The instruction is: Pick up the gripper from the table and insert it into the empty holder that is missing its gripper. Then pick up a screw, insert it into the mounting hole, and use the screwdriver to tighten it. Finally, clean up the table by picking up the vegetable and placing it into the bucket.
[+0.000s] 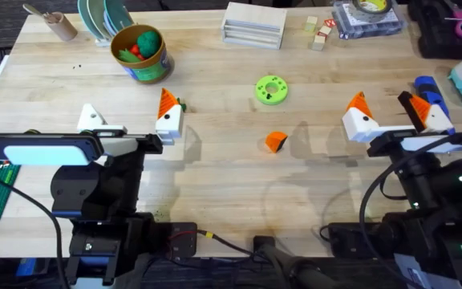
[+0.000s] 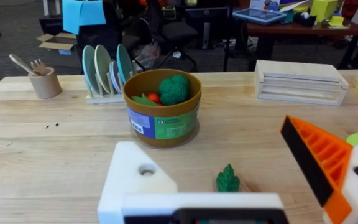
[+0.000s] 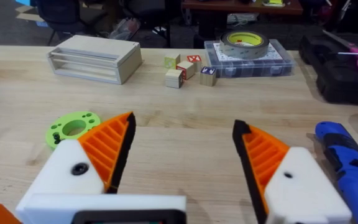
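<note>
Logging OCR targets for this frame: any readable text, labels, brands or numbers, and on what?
None can be read.
Bucket: white and green label on its side, print too small to read.
Wooden blocks: red and blue marks on their faces, too blurred to read.
Tape roll: no legible print.

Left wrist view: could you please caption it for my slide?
Left gripper open, one finger base missing its orange tip, facing the bucket and vegetable.
</note>
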`<state>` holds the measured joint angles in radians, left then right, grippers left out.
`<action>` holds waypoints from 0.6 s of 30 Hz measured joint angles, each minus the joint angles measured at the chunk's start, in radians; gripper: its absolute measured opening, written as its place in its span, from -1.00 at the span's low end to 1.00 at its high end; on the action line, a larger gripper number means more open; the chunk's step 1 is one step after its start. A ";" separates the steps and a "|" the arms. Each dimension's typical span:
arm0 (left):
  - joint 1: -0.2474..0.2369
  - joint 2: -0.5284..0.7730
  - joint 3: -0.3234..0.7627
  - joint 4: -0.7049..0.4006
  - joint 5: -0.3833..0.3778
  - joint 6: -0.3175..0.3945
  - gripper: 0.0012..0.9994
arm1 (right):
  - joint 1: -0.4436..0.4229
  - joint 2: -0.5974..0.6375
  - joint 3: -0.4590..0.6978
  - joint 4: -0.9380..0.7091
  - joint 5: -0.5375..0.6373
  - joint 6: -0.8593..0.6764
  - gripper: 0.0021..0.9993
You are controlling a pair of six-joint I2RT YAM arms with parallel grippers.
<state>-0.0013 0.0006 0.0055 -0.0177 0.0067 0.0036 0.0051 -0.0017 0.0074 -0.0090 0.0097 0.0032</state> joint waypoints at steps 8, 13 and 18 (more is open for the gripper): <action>0.000 0.000 0.000 0.000 0.000 0.000 0.99 | 0.000 0.000 0.001 -0.006 0.000 0.000 0.99; 0.000 0.000 0.000 0.000 0.000 0.000 0.99 | 0.000 0.000 0.001 -0.006 0.001 0.000 0.98; 0.000 0.000 0.001 0.000 0.000 0.000 0.99 | 0.000 0.000 0.005 -0.014 0.001 0.000 0.98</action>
<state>-0.0013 0.0010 0.0066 -0.0178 0.0067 0.0036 0.0051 -0.0017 0.0123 -0.0232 0.0105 0.0032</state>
